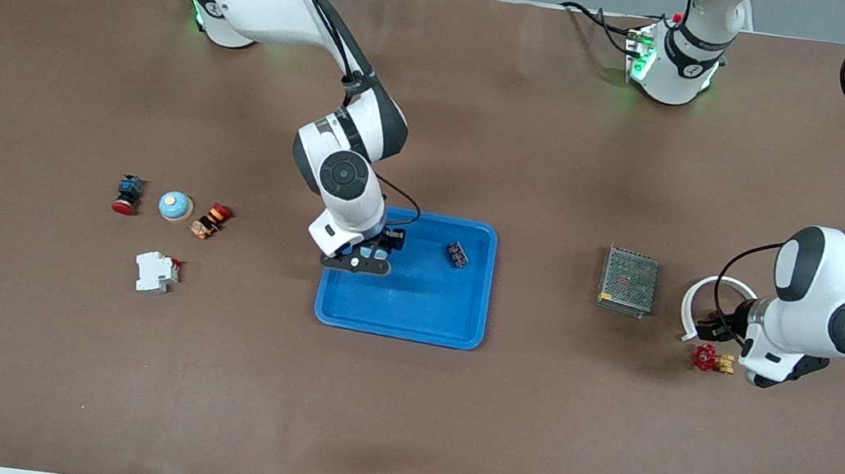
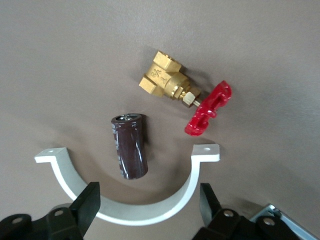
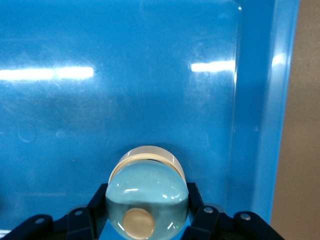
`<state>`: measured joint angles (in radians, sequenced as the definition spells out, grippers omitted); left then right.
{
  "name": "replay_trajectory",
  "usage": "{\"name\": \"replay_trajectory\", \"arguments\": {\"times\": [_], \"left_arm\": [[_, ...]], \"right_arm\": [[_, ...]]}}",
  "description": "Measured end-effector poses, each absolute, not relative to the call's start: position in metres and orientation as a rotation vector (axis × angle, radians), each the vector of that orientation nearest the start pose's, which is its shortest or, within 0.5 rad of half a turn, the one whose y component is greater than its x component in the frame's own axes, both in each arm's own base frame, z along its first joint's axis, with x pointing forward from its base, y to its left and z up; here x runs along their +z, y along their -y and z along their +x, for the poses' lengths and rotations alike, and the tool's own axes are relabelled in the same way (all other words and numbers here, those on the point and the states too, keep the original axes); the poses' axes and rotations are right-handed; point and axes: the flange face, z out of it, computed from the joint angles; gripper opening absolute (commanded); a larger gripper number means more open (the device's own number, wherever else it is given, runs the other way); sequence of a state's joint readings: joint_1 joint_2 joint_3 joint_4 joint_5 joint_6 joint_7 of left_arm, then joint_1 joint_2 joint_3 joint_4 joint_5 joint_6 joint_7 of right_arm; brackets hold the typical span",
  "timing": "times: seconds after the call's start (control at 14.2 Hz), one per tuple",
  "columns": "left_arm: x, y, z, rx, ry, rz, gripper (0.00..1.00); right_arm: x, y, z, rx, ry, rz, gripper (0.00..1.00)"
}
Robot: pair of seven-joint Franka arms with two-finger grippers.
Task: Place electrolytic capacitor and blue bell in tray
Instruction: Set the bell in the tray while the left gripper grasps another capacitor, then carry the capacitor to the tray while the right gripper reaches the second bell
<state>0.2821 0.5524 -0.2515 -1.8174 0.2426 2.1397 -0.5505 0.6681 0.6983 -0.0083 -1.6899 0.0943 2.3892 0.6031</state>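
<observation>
Holding the blue bell (image 3: 147, 197) clamped between its fingers, the right gripper (image 1: 359, 255) hangs over the bright-blue tray (image 1: 410, 326), at the tray's end toward the right arm's side, so the bell is over its goal but, as far as I can judge, not yet set down. The electrolytic capacitor (image 2: 129, 145) has not been picked up: it lies on its side on the counter (image 1: 446, 422) at the left arm's end, inside the curve of a white half-ring clamp (image 2: 135, 212), with a brass valve with a red handle (image 2: 185, 97) just beside it. The left gripper (image 2: 149, 202) hovers over that clamp with its fingers spread apart and nothing between them, seemingly lined up on the capacitor. So roughly half the job looks close to done and the other half is still to begin. The tray floor is open and bare apart from a small dark component (image 1: 457, 254) near its end toward the left arm, leaving plenty of room to release the bell inside the raised rim. The capacitor is more hemmed in: the clamp's arc and the valve crowd it, so the fingers will likely need to close across its body without catching either. A grey mesh box (image 1: 628, 281) sits between the tray and that cluster. Another light-blue bell (image 1: 175, 206) rests near the right arm's end.
</observation>
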Motion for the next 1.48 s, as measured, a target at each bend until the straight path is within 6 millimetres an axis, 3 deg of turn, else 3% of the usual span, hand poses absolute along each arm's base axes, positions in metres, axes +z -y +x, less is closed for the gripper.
{"name": "replay_trajectory", "arguments": {"times": [0.07,0.28,0.56,0.7,0.84,0.98,1.2,1.41,1.48], "left_arm": [[0.219,-0.038,0.621,0.266,0.675,-2.955,0.88],[0.205,-0.039,0.612,0.251,0.675,-2.970,0.88],[0.207,-0.053,0.609,0.252,0.652,-2.979,0.86],[0.208,-0.064,0.607,0.254,0.640,-2.984,0.85],[0.206,-0.072,0.604,0.257,0.634,-2.989,0.82],[0.201,-0.074,0.602,0.247,0.630,-2.997,0.79],[0.193,-0.073,0.600,0.233,0.618,-3.010,0.71],[0.184,-0.080,0.599,0.221,0.628,-3.020,0.59],[0.182,-0.081,0.599,0.217,0.627,-3.024,0.38]], "right_arm": [[0.190,-0.418,0.533,0.050,-0.011,-3.092,1.00],[0.187,-0.421,0.531,0.048,-0.004,-3.091,1.00],[0.194,-0.422,0.532,0.053,0.000,-3.093,1.00],[0.223,-0.421,0.535,0.112,0.022,-3.115,1.00],[0.279,-0.410,0.542,0.185,0.104,-3.135,1.00],[0.346,-0.372,0.554,0.243,0.227,-3.128,1.00],[0.428,-0.292,0.567,0.293,0.395,-3.094,1.00],[0.469,-0.231,0.567,0.315,0.519,-3.116,1.00],[0.476,-0.213,0.565,0.319,0.564,-3.121,1.00]]}}
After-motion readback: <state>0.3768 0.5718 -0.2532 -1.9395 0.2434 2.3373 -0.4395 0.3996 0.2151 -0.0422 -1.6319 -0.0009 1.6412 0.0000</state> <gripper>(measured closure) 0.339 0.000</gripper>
